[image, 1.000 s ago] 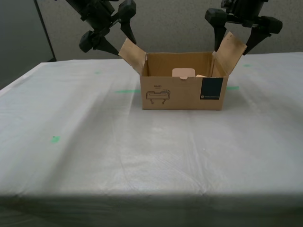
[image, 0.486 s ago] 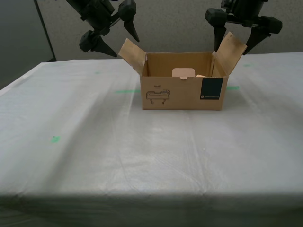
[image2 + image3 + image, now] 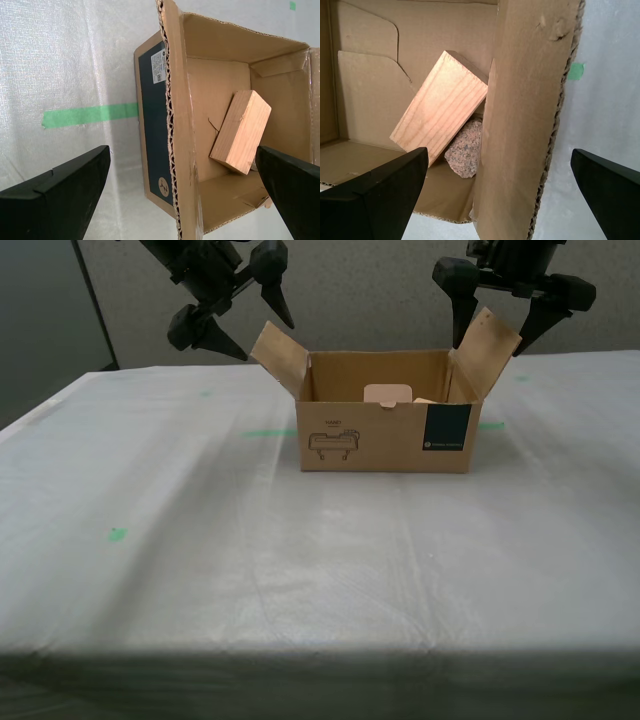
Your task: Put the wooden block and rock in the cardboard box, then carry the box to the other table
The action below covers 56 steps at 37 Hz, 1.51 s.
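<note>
Table: the other table, draped in wrinkled white cloth, filled the near ground of the exterior view, with small green tape marks on it.
Box: the cardboard box stood on the cloth towards the far side of the table, near the middle of the exterior view, top open, both side flaps raised and leaning outward.
Front face: a black line drawing sat on the front, with a dark blue-green label at the exterior view's right end.
Contents: the wooden block lay tilted inside the box, and the rock lay beside its lower end, touching it, close to the side wall.
First gripper: the first gripper hung above the flap on the exterior view's left, its jaws spread wide to either side of that flap, gripping nothing.
Second gripper: the second gripper hung over the other flap, on the exterior view's right, jaws likewise wide apart and clear of the cardboard.
Background: a grey wall panel rose behind the table.
</note>
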{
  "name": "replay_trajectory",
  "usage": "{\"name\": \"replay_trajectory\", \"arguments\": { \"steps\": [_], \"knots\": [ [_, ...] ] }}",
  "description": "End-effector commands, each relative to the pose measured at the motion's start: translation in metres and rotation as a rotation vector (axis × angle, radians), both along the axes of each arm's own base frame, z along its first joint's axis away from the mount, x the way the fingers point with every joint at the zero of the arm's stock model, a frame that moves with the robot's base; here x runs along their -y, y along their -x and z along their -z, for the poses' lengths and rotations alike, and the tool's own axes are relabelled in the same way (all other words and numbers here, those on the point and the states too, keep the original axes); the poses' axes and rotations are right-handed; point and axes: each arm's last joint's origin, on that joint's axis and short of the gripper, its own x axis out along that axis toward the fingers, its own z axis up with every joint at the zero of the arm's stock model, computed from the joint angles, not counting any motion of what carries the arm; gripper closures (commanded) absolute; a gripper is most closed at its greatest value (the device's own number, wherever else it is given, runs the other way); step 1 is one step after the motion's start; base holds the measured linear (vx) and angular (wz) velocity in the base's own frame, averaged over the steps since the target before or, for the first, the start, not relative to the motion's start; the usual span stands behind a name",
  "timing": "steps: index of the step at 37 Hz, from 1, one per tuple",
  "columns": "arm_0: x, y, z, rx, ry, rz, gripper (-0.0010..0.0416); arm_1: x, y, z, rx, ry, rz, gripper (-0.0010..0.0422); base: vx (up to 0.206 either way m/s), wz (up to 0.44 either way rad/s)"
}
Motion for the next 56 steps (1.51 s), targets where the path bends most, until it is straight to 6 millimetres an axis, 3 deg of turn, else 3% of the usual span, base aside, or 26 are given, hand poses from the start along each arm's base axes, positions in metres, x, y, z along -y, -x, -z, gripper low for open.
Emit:
{"name": "replay_trajectory", "arguments": {
  "steps": [1,56],
  "knots": [
    [-0.0002,-0.0001,-0.0003,0.001,-0.002,0.000,0.0007,0.0000,-0.0001,-0.0002,0.001,0.001,-0.002,0.0014,0.000,0.000],
    [-0.0001,-0.0003,-0.0004,0.003,-0.002,-0.001,0.0007,0.0000,0.0000,-0.0002,0.000,0.000,-0.002,0.0014,0.000,0.000]
  ]
}}
